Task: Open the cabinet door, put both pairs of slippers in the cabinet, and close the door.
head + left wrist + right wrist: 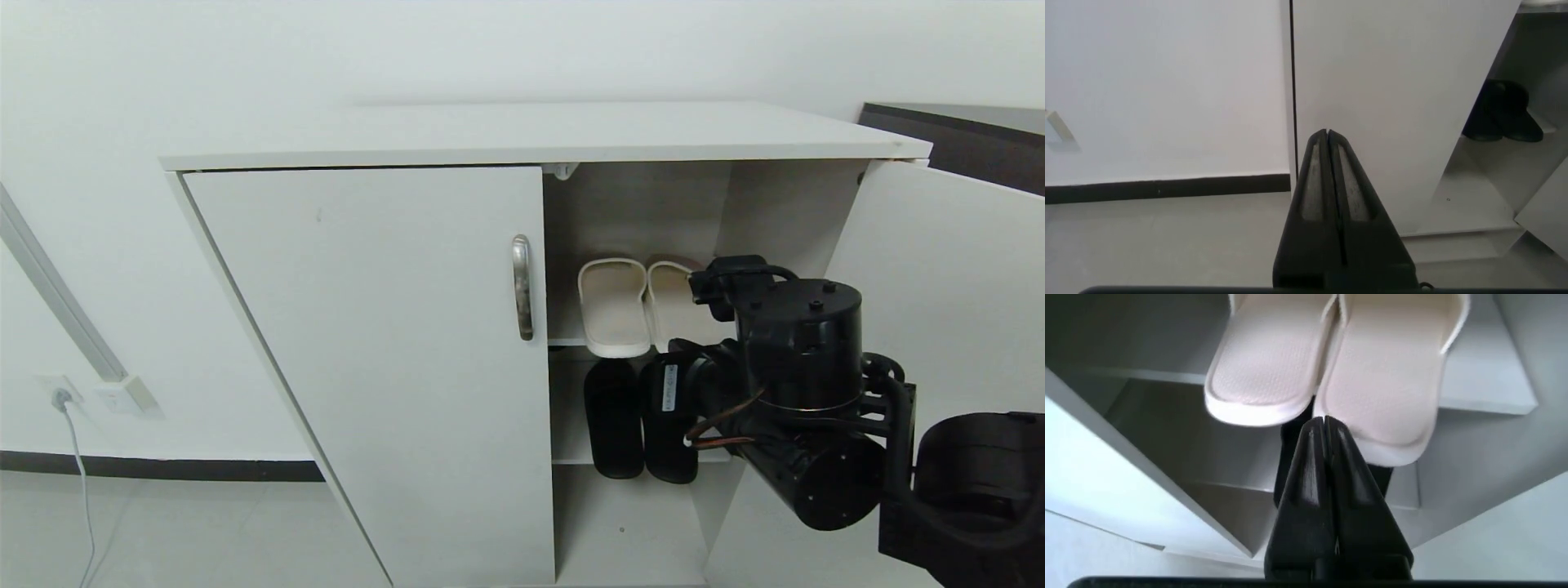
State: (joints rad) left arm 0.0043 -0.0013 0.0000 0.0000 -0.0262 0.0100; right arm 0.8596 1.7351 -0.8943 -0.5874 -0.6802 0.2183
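**Right gripper (1325,425) pinched shut, empty, at the open cabinet (522,135)**

It sits just before the heels of the white slippers (1339,359) on the upper shelf (1503,384). The black slippers (641,416) lie on the middle shelf (569,447). The right door (939,269) stands open, the left door (367,327) closed. The left gripper (1327,137), also pinched shut, faces the left door.

The cabinet (531,131) looks like smooth white laminated board with a matt, faintly satin face, and its closed door (367,343) has the same finish. The door's handle (522,286) is silvery metal with a soft shine. The white slippers (1266,367) look like moulded foam or rubber, matt, with finely textured footbeds. The black slippers (616,416) look matt and rubbery. The left gripper (1327,135) and right gripper (1325,425) are matt black plastic; the left one's fingers (1315,188) carry grey, slightly rough inlays. The floor (1167,237) is smooth, pale and slightly glossy.
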